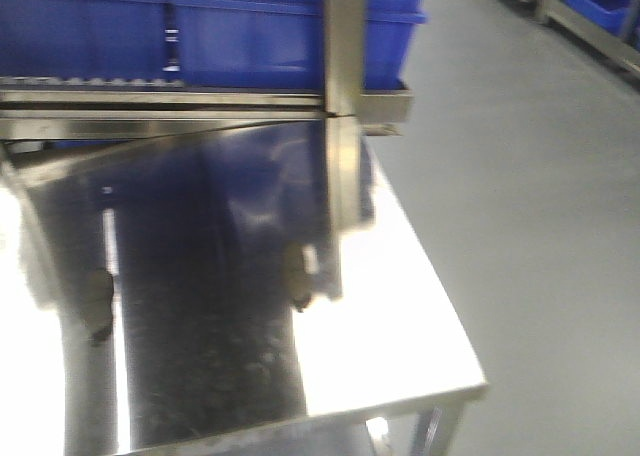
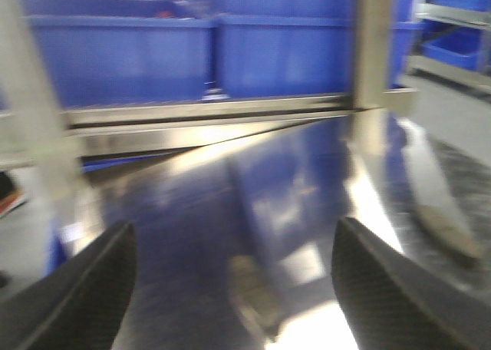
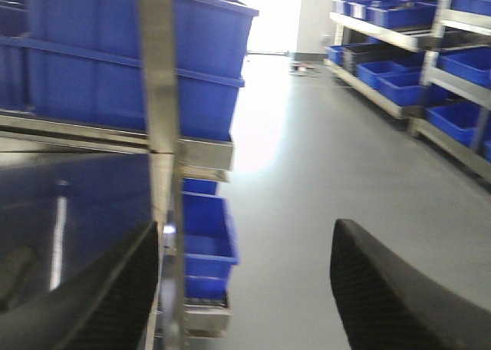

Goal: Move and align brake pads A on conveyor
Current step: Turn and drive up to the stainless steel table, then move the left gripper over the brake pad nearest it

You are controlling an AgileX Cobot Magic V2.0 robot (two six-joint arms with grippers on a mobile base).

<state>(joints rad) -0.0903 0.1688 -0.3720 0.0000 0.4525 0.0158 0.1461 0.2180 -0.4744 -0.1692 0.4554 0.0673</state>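
The left gripper (image 2: 234, 288) and the right gripper (image 3: 245, 288) each hold their dark, rough-textured fingers (image 2: 77, 296) spread wide apart.

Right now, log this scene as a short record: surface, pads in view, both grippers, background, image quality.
surface: shiny steel table
brake pads: two blurred shapes on the table, one at left, one near the middle, apart
conveyor: not clearly in view
left gripper: open, empty
right gripper: open, empty
background: blue crates
image: motion blur in the front and left wrist views
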